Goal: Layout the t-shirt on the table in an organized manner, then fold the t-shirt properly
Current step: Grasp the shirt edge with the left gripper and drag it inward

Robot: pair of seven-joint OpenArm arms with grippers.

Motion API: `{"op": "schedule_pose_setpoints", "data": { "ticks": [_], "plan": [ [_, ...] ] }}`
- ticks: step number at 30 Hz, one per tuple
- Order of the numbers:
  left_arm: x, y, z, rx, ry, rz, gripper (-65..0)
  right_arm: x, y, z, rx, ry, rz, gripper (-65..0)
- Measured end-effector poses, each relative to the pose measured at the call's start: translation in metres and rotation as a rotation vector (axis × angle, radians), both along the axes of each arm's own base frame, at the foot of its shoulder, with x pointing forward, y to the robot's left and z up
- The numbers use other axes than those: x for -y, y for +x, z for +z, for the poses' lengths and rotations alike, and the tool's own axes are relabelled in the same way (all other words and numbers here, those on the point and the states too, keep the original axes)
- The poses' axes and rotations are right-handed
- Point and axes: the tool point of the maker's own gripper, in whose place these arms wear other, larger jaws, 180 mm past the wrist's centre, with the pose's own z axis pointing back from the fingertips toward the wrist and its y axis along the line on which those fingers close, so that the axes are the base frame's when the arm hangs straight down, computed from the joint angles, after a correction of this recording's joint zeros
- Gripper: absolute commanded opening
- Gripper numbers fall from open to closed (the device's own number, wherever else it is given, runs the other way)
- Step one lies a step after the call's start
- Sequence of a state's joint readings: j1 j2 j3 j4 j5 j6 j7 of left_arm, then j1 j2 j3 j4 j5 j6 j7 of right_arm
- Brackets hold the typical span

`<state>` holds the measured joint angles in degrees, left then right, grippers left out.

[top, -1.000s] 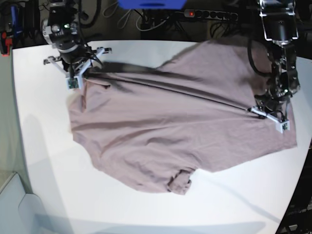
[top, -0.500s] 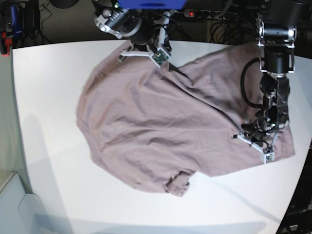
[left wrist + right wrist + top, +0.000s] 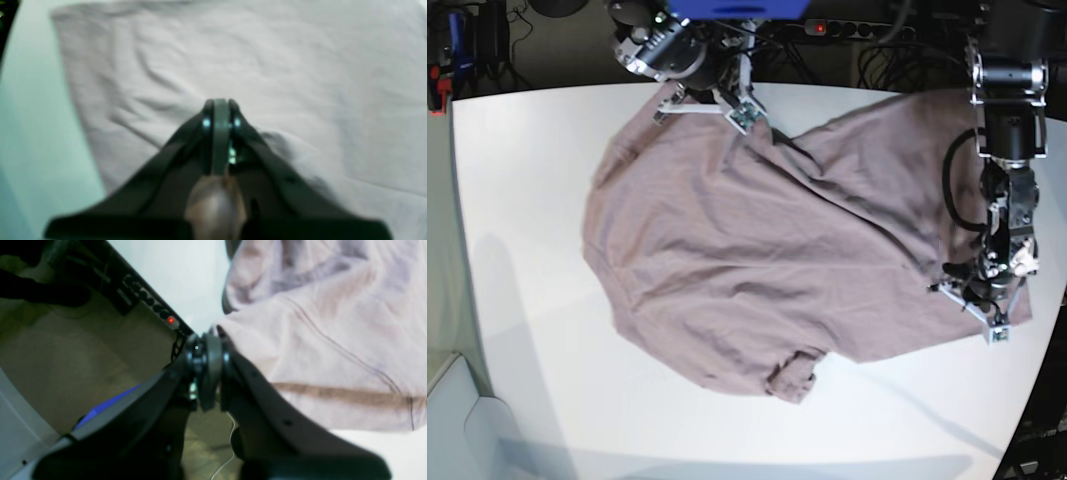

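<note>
Dusty mauve-pink cotton t-shirt (image 3: 757, 260) lies spread and wrinkled across the large matte white table (image 3: 527, 200), 1 sleeve bunched at its near edge. Right gripper (image 3: 745, 112), jaws pinched together on the shirt's far edge, holds that cloth. Left gripper (image 3: 982, 310) rests closed over the shirt's right side; any grip is unclear.

Both wrist views are blurred. The left hand's (image 3: 987, 300) fingertips show above the shirt; the desk's (image 3: 517, 200) near corners are cut off.
</note>
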<state>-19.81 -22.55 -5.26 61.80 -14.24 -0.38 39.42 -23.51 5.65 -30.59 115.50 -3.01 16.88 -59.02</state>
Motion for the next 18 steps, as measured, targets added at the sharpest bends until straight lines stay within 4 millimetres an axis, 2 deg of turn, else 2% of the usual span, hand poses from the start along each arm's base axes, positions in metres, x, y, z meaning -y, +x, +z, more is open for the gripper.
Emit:
{"op": "schedule_pose_setpoints", "data": {
  "ticks": [3, 4, 10, 12, 14, 16, 18],
  "plan": [
    [0.004, 0.001, 0.023, 0.075, 0.033, -0.036, -64.6, 0.010, 0.004, -0.002, -0.014, -0.024, -0.033, -65.0],
    [0.007, -0.003, 0.026, 0.083, 0.041, -0.051, -64.6, 0.012, 0.005, -0.003, -0.015, -0.028, -0.040, -65.0],
    [0.035, -0.044, 0.007, 0.040, 0.031, -0.118, -64.6, 0.019, 0.007, -0.005, -0.013, -0.044, -0.050, -63.9],
    [0.041, -0.056, 0.008, 0.028, 0.033, -0.136, -64.6, 0.018, 0.007, -0.004, -0.011, -0.040, -0.051, -57.4],
    [0.052, -0.068, 0.006, 0.003, -0.004, -0.154, -64.6, 0.019, 0.007, -0.005, -0.012, -0.043, -0.050, -48.2],
    [0.062, -0.086, -0.002, -0.042, -0.048, -0.167, -64.6, 0.019, 0.006, -0.005, -0.015, -0.044, -0.051, -39.7],
    [0.059, -0.107, -0.015, -0.086, -0.071, -0.151, -64.6, 0.019, 0.005, -0.005, -0.016, -0.042, -0.050, -34.9]
  ]
}}
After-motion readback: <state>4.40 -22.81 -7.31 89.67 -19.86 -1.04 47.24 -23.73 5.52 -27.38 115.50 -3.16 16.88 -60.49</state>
